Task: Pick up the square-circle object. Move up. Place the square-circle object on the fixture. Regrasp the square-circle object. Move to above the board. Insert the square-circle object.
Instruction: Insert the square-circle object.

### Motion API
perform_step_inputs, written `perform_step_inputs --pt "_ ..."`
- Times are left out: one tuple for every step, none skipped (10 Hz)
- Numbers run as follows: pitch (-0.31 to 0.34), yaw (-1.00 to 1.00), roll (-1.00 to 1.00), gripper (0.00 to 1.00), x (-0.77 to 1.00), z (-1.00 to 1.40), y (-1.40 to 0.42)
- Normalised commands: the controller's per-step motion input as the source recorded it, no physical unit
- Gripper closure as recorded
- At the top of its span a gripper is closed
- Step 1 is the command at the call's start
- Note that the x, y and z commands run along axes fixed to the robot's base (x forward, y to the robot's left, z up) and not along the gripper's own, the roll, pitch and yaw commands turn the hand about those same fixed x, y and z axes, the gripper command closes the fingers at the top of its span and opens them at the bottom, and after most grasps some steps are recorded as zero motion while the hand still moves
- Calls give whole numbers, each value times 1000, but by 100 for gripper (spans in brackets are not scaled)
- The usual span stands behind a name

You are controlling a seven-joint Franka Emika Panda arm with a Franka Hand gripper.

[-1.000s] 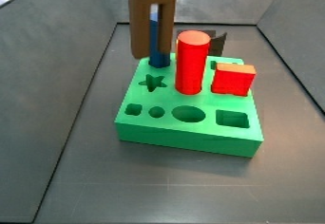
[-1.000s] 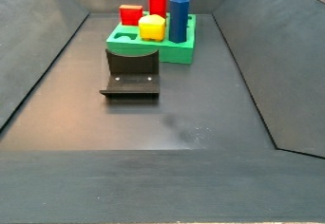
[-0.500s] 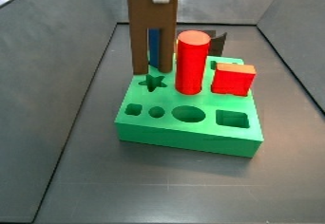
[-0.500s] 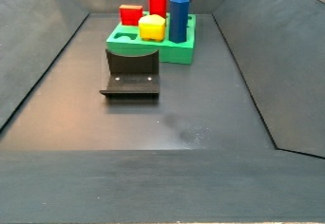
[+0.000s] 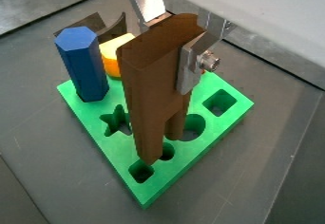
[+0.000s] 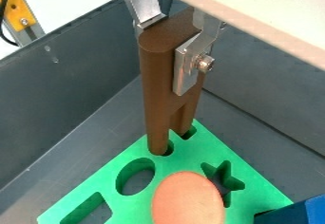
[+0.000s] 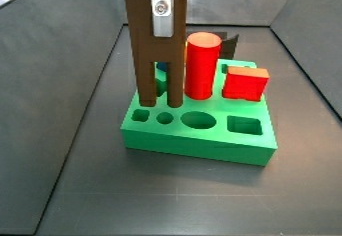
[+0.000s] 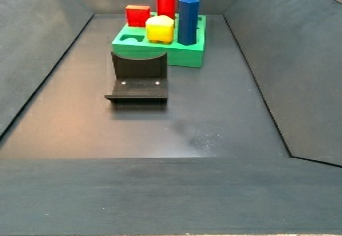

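The square-circle object (image 7: 154, 55) is a tall dark brown peg with two legs, one blocky and one round. My gripper (image 7: 162, 8) is shut on its top end and holds it upright over the green board (image 7: 201, 140). In both wrist views the silver fingers (image 5: 200, 55) (image 6: 195, 57) clamp the object (image 5: 159, 85) (image 6: 165, 76). Its lower ends are still above the board, short of the two small holes near the board's corner (image 6: 176, 142). The black fixture (image 8: 139, 80) stands on the floor beside the board (image 8: 198, 48). Only the object's lower part, not the gripper, shows in that side view.
On the board stand a red cylinder (image 7: 202, 65), a red cube (image 7: 246, 83), a blue hexagonal peg (image 5: 83, 65) and a yellow piece (image 5: 117, 59). Star (image 5: 114, 123), oval (image 6: 136, 178) and square (image 5: 219, 102) holes are open. Grey walls enclose the floor.
The gripper has come down and moved toward the board's near corner with the object, from above the star hole toward the two small holes.
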Motion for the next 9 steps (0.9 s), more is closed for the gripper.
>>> perform_step_inputs --pt "-6 0 0 100 0 0 0" --pt "0 0 10 100 0 0 0" --pt "11 -63 109 100 0 -140 0" --pt "0 -149 113 100 -37 -183 0" --pt "0 -123 147 100 -231 -289 0" --pt "-47 -54 179 100 -300 -354 -20" --pt "-114 0 174 100 -214 -366 -89" --pt "-143 0 121 100 -26 -326 -89" --pt "-154 14 61 100 0 -240 -11"
